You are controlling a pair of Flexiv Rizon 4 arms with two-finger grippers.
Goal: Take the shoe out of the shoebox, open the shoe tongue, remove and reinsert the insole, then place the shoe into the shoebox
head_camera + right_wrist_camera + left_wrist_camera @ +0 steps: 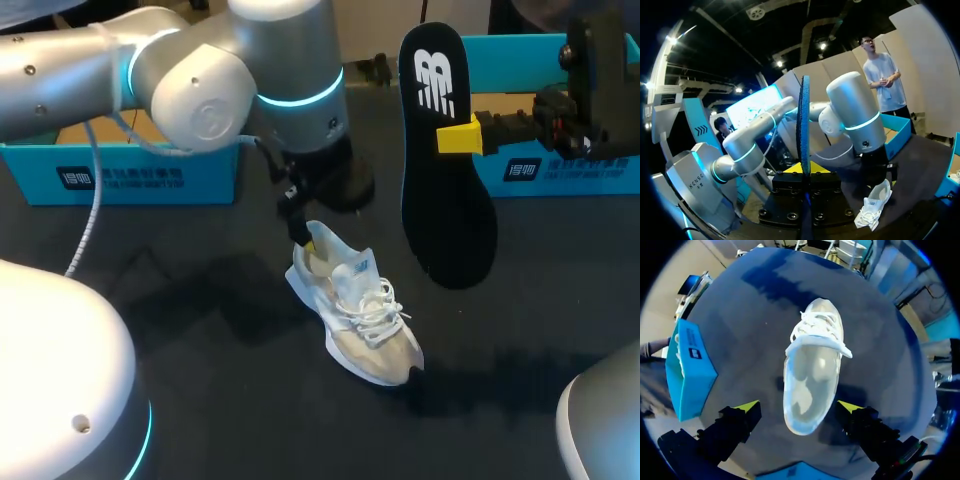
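1. A white and beige sneaker (358,318) lies on its sole near the middle of the dark counter (200,300), heel toward the far edge and toe toward the near right corner. Its laces are loose and its mouth is open; the left wrist view shows the inside bare, with no insole.
2. The left tool (799,407) hangs over the heel with its fingers spread wide, one on each side of the shoe. Neither looks to be touching it.
3. The right tool (803,169) is clamped on the black insole (447,190), which it holds upright above the counter, toward the far right corner. The broad toe end hangs down.
4. A blue shoebox (120,178) sits along the far edge at the left, and a second blue box (560,172) at the far right.
5. The step in hand appears to be putting the insole back. To do it well:
   - The left tool probably needs to close on the heel so the shoe cannot slide.
   - The right tool should tilt the insole to match the shoe's line and feed the toe end in under the tongue.
   - The heel end is pressed flat last, watching that the laces do not snag.
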